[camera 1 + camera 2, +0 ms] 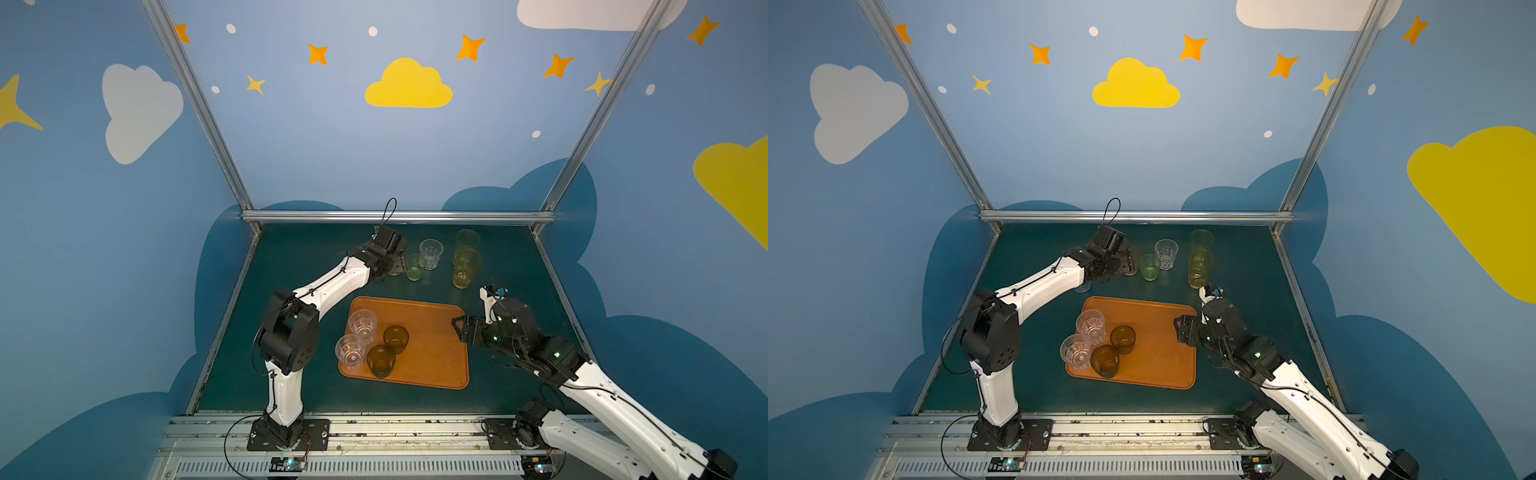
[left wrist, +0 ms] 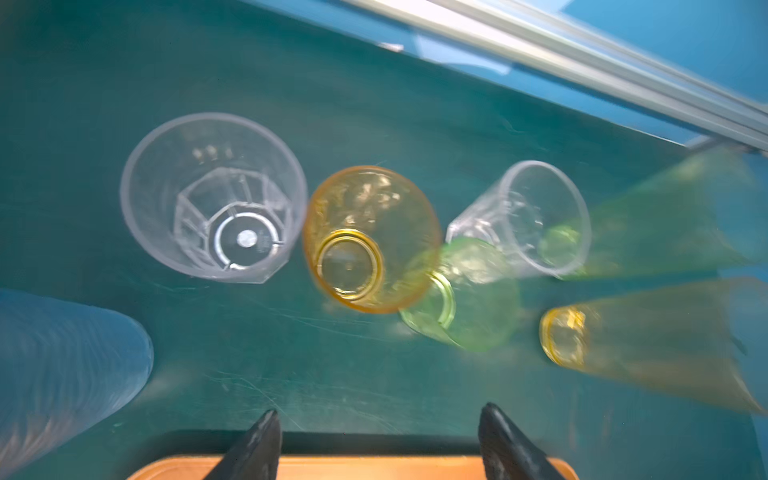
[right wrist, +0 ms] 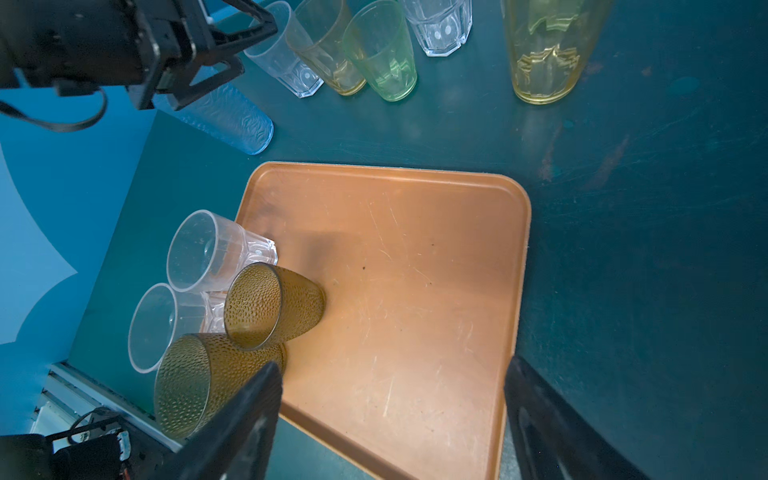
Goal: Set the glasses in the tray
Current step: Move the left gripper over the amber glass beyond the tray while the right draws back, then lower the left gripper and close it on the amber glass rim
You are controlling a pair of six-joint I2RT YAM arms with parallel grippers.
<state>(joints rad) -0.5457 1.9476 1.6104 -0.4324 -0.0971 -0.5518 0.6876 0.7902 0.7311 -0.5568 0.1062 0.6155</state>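
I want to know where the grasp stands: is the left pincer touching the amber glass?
Apart. The left wrist view shows a strip of bare green table between the open left pincer and the amber glass.

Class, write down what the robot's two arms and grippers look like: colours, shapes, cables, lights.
The left arm and right arm have white shells, black joint housings and black base plates. Thin black cables run along them; one cable loop shows above the left wrist. Small green lights glow on the right arm. The left gripper and right gripper each have two black, tapering fingers.
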